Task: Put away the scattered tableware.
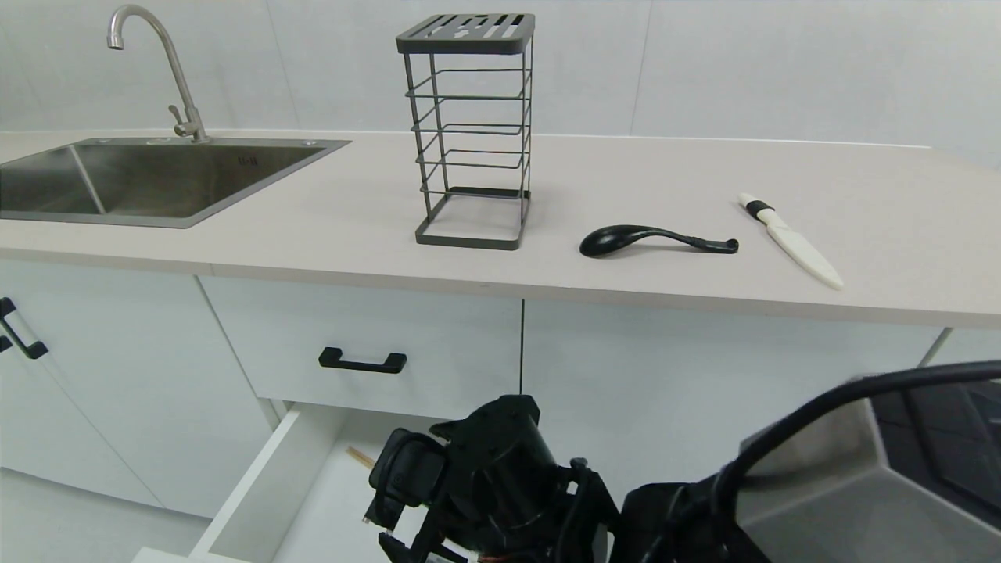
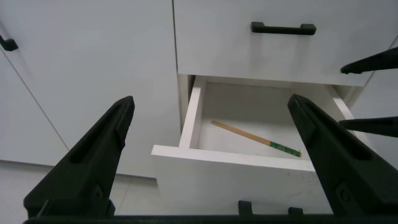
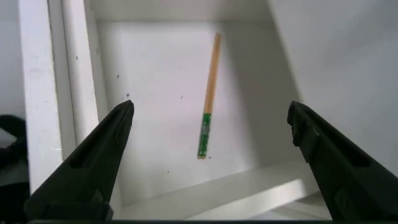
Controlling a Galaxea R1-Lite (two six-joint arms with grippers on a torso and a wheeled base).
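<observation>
Both end effectors are wide open and empty. The right end effector hangs over the open white drawer, with the green-tipped wooden chopstick directly beneath it. The left end effector faces the drawer front. The curved black spoon and black-banded white knife lie on the pale worktop, well above both. Risks: a rising arm could strike the projecting drawer, and the flat knife could slip from a pinch grip.

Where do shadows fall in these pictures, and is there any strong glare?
Head view: soft even light, only a faint shadow under the spoon on the counter; no strong glare. Right wrist view: the drawer floor is bright around the chopstick, grey shade along one side.
</observation>
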